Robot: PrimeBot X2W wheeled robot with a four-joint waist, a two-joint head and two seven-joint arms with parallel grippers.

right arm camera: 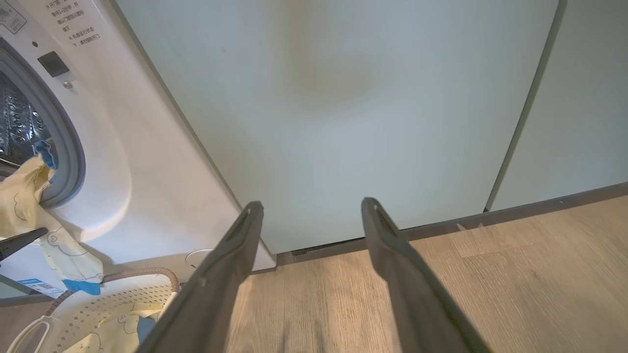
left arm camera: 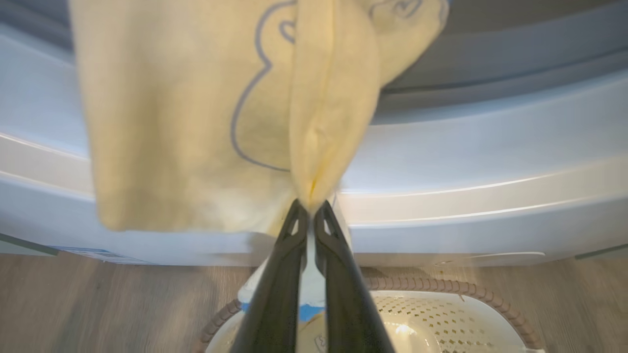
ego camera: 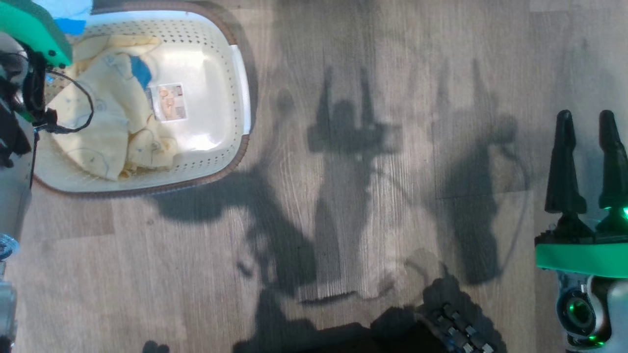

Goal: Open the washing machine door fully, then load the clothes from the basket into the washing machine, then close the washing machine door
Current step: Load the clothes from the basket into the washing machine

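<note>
- Wood-grain floor (ego camera: 343,220) spreads across the head view, crossed by dark shadows of the arms.
- Pale green cabinet doors (right arm camera: 343,98) stand upright from 11 to 2 o'clock in the right wrist view, just beside the machine.
- White washing machine (right arm camera: 147,162) sits at 9 o'clock in that view. Its grey gasket ring (right arm camera: 68,147) is exposed and the steel drum (right arm camera: 19,127) shows inside it, so the mouth is uncovered.
- Cream perforated basket (ego camera: 243,147) with a brown rim rests on the floor at 10 o'clock in the head view, close in front of the machine's base.
- Pale yellow clothes (ego camera: 108,127) lie bunched at the basket's 9 o'clock side. One more garment (left arm camera: 196,122), printed with a blue bear outline, hangs out of the drum mouth over the gasket and down toward the basket.
- Left gripper (left arm camera: 310,215) has its jaws pressed together on a fold of that hanging garment, above the basket at 6 o'clock in its own view.
- Right gripper (ego camera: 585,122) stands at 3 o'clock in the head view, well apart from the basket. Its jaws are spread wide with nothing between them, pointing at the cabinet doors.
- Small label sticker (ego camera: 167,102) lies on the basket's bare bottom, touching the cloth's edge.
</note>
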